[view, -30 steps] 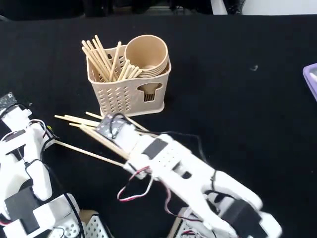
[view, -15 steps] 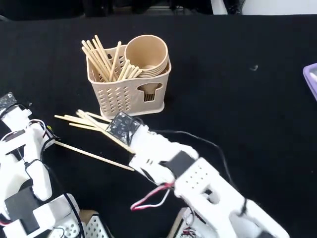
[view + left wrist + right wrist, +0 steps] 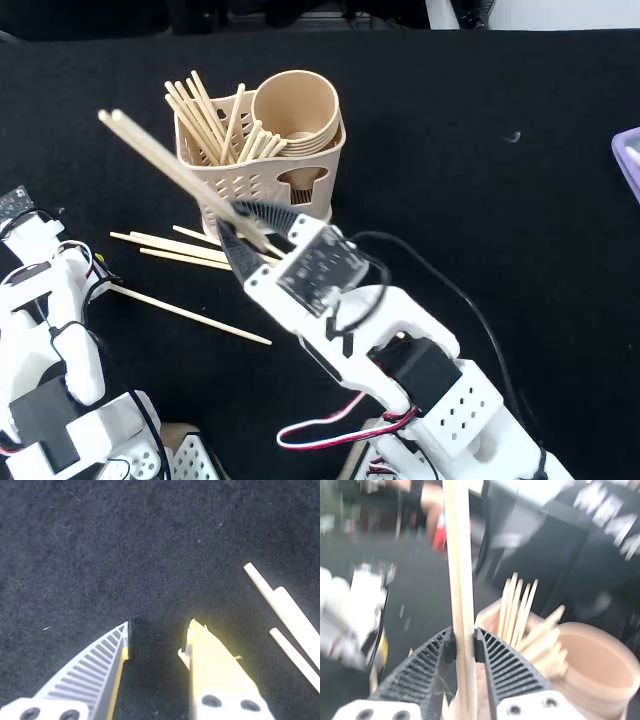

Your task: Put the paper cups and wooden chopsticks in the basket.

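My right gripper [image 3: 243, 233] [image 3: 463, 642] is shut on a pair of wooden chopsticks [image 3: 172, 166] [image 3: 457, 575], lifted off the table and tilted up toward the far left, just in front of the basket [image 3: 262, 185]. The cream basket [image 3: 492, 615] holds several chopsticks [image 3: 205, 118] and a stack of paper cups [image 3: 296, 108] [image 3: 592, 665]. More chopsticks [image 3: 170, 248] lie on the black table in front of the basket, and one lone chopstick [image 3: 190, 313] lies nearer. My left gripper [image 3: 157, 637] stands open low over the black table beside four chopstick ends [image 3: 282, 612].
The left arm's white body [image 3: 50, 330] sits at the near left edge. A purple object [image 3: 628, 155] pokes in at the right edge. The black table [image 3: 480, 200] has free room to the right of the basket.
The right gripper has risen from the pile with the chopsticks, swinging them from flat on the table to pointing up toward the far left. The left arm has kept still.
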Controlling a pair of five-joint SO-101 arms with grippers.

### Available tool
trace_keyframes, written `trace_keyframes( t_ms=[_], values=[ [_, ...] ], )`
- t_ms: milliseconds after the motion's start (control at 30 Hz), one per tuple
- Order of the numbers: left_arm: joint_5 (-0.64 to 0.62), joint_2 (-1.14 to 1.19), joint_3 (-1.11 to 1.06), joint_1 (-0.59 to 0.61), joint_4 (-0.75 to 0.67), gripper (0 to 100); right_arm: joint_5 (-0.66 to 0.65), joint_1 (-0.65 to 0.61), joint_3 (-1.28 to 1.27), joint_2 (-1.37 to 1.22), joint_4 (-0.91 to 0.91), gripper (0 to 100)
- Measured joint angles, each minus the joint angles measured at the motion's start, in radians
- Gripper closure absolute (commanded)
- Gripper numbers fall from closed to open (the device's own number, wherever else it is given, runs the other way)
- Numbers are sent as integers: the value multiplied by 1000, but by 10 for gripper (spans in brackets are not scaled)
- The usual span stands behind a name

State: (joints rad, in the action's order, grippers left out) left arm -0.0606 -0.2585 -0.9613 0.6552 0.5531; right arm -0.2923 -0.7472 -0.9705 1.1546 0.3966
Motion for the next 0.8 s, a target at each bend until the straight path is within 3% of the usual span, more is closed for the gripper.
trace_keyframes(
  t_ms=[200,333,600,800],
  values=[
    [0,0,0,0,0,809,80,0,3,-104,-382,987],
    [0,0,0,0,0,809,114,9,77,-293,-532,987],
    [0,0,0,0,0,809,126,98,308,-735,-588,987],
    [0,0,0,0,0,809,187,107,328,-859,-588,987]
  ],
)
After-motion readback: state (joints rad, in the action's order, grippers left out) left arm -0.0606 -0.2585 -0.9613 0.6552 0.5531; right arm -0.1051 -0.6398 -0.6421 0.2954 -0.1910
